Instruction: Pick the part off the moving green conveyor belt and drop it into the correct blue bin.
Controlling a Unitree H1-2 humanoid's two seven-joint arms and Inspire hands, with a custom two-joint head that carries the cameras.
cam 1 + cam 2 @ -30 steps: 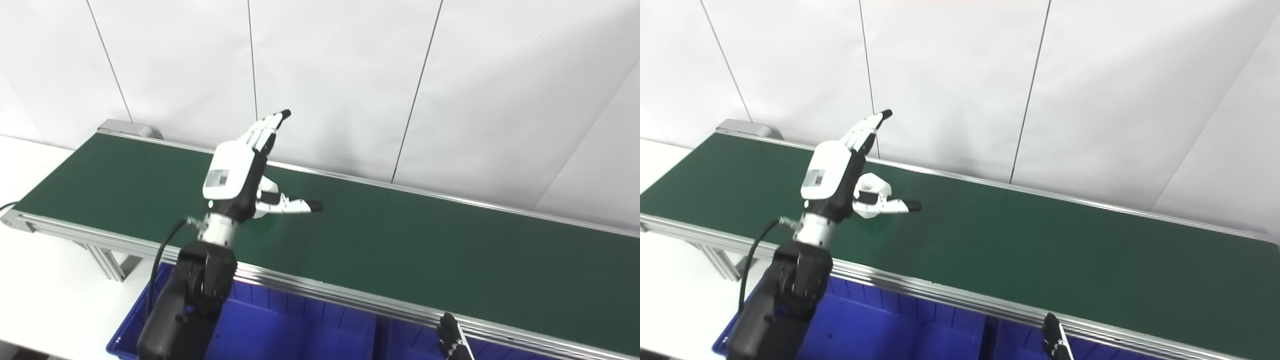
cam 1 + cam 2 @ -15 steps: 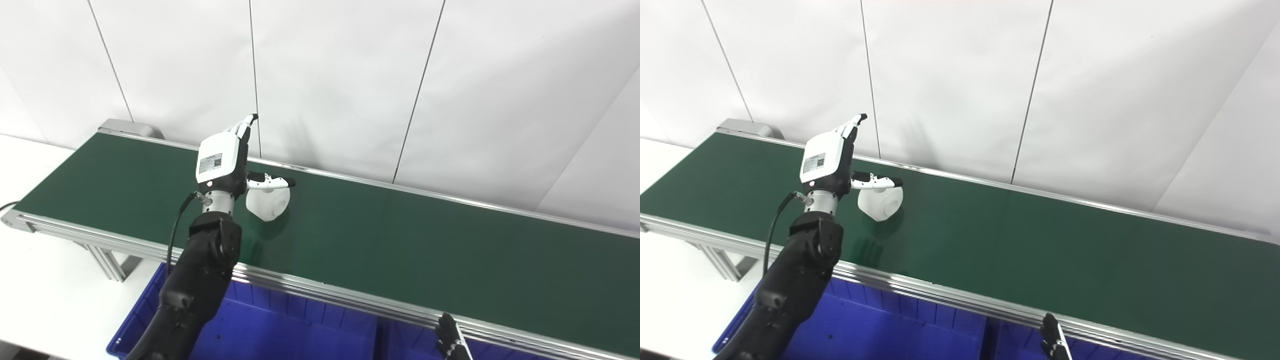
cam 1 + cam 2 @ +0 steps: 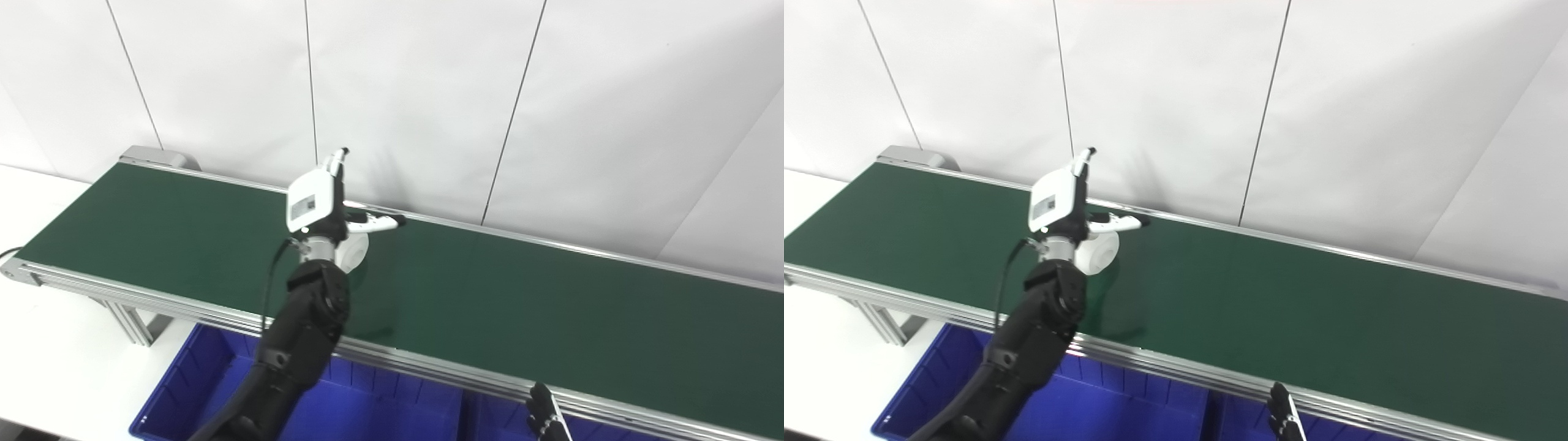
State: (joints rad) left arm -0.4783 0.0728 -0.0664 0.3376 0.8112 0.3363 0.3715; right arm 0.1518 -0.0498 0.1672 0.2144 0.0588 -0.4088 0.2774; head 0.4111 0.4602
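On the green conveyor belt (image 3: 184, 226), near its far edge, lies the white part (image 3: 1099, 256). It looks like smooth plastic, rounded as a short drum, with a circular face turned to the right. The belt surface is flat and matte, dark green, framed by ribbed aluminium rails (image 3: 429, 367) that shine a little.

Over the part stands the left hand (image 3: 318, 199), with a glossy white shell on its back and black tips. Its fingers (image 3: 337, 160) point upward and the thumb (image 3: 1118, 223) stretches sideways above the part, so the hand is spread and holds nothing.

Below the near rail sits a blue bin (image 3: 1127, 410) of hard plastic with ribbed walls. Only the dark fingertips of the right hand (image 3: 1283, 416) show at the bottom edge; whether it is spread or closed I cannot tell.
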